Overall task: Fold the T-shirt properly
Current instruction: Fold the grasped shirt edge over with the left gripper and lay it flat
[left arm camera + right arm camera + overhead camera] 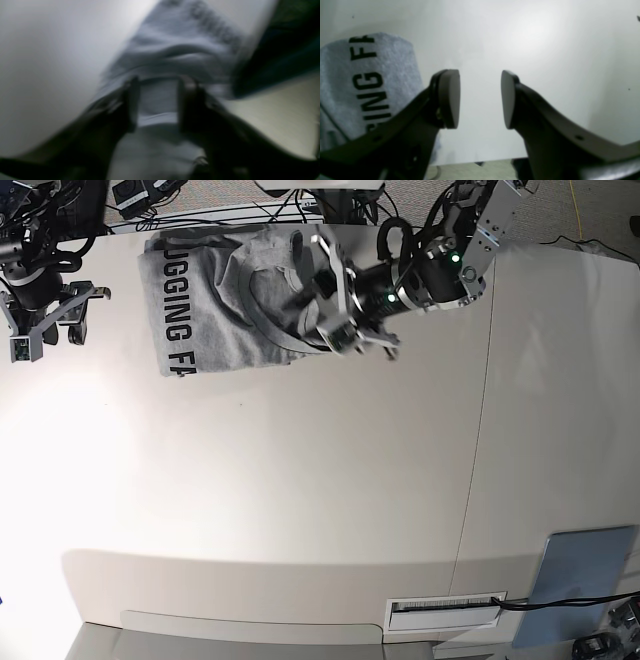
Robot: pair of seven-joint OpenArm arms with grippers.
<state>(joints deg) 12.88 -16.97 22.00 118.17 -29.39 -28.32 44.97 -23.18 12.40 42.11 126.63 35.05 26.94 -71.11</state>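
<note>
Two arms reach over the white table (300, 480). The left claw (157, 102) hovers well above the crumpled T-shirt (230, 300) at the far edge, prongs apart with grey cloth between them; blur hides any pinch. The right claw (480, 98) hovers spread beside it. Base view reads "UGGING FA"; the right wrist view "ING F".

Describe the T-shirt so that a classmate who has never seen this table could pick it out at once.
Start at the wide white table and look to its far edge, beside the left gripper. There lies the T-shirt, a crumpled heather-grey heap. Bold black block lettering along one side sets it apart from the flat, plain blue-grey pad at the near corner.
</note>
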